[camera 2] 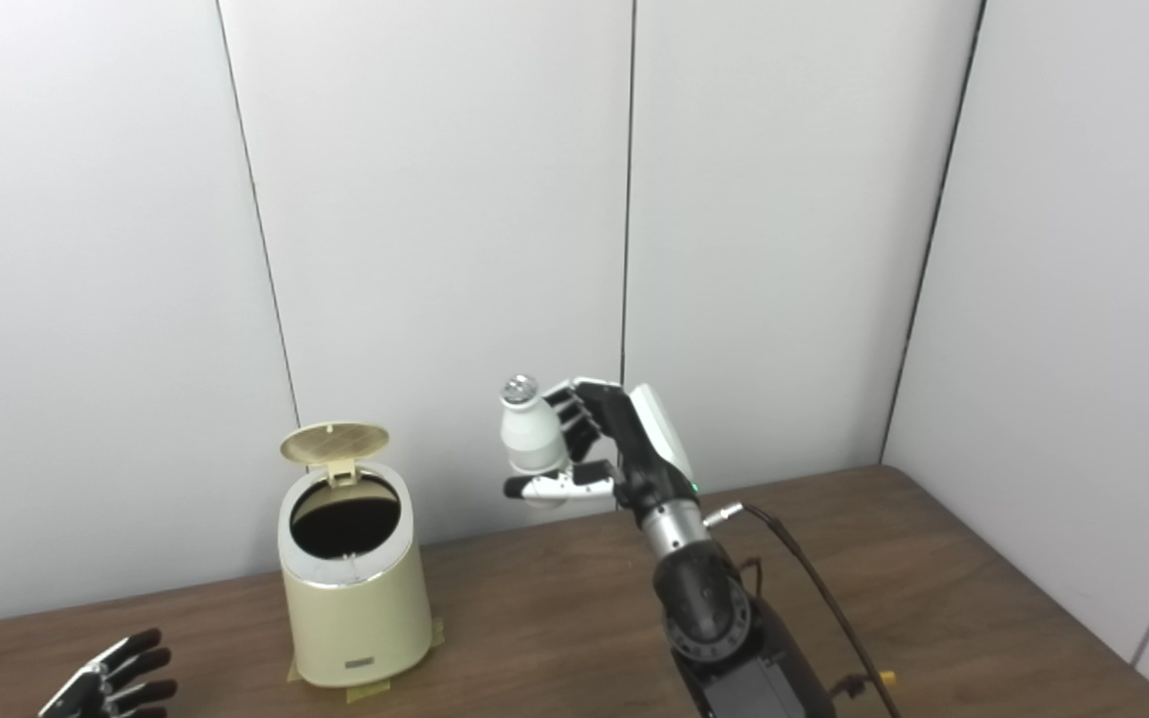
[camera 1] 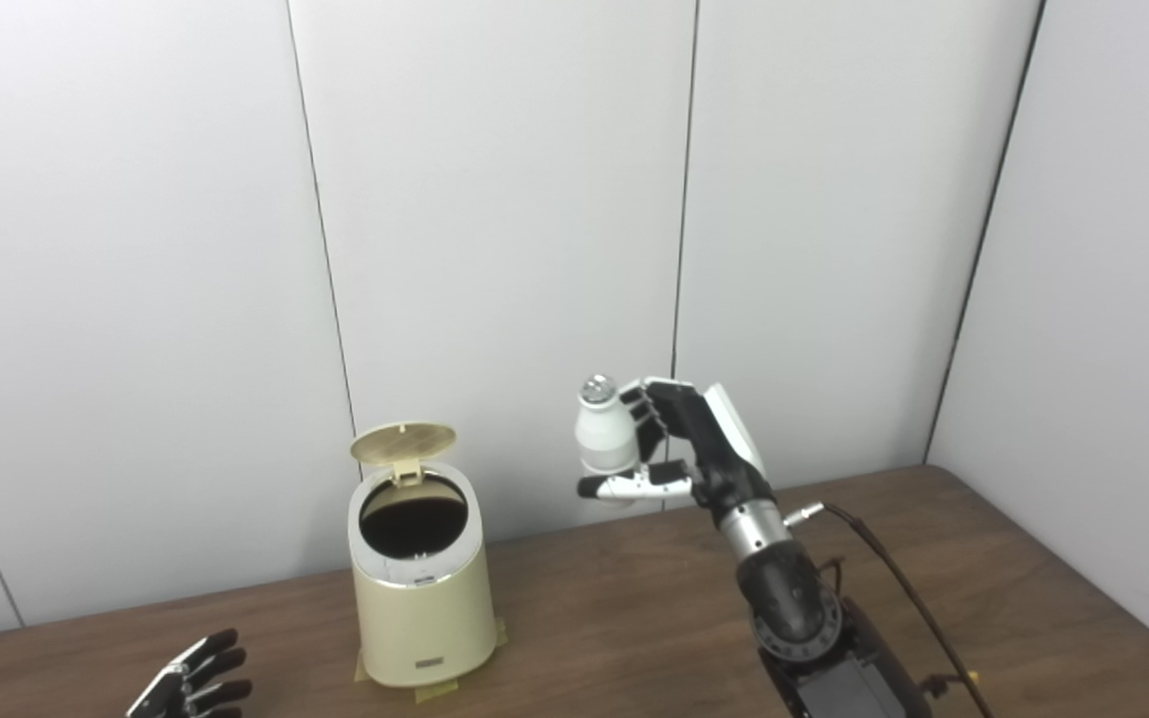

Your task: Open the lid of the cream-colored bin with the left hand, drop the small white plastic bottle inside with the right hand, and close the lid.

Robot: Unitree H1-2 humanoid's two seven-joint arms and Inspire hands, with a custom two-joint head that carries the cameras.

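A cream-colored round plastic bin (camera 1: 422,598) stands upright on the brown wood-grain desk (camera 1: 634,618), toward its left side and close to the white panelled wall (camera 1: 495,199) behind it. Its round cream lid (camera 1: 403,443) is tipped up and back on the rear hinge, standing nearly on edge above the opening, so the dark inside of the bin shows through the ringed mouth. Strips of yellowish tape (camera 1: 455,686) lie under the bin's base at the front and sides, flat on the desk.

The right hand (camera 1: 679,449), black with white shells, is raised well above the desk, to the right of the bin and higher than its lid. Its fingers (camera 1: 646,411) curl around the back of a small white plastic bottle with a shiny silver cap (camera 1: 605,431), and the thumb presses across the bottle's lower part from the front, so the bottle is clasped upright, cap on top. The bottle is in the air, apart from the bin and not over its opening. A dark cable (camera 1: 894,578) runs from the wrist down along the forearm toward the bottom edge.

The left hand (camera 2: 111,683) shows only partly at the bottom left corner, low near the desk and to the left of the bin, apart from it. Its dark fingers are spread and hold nothing.
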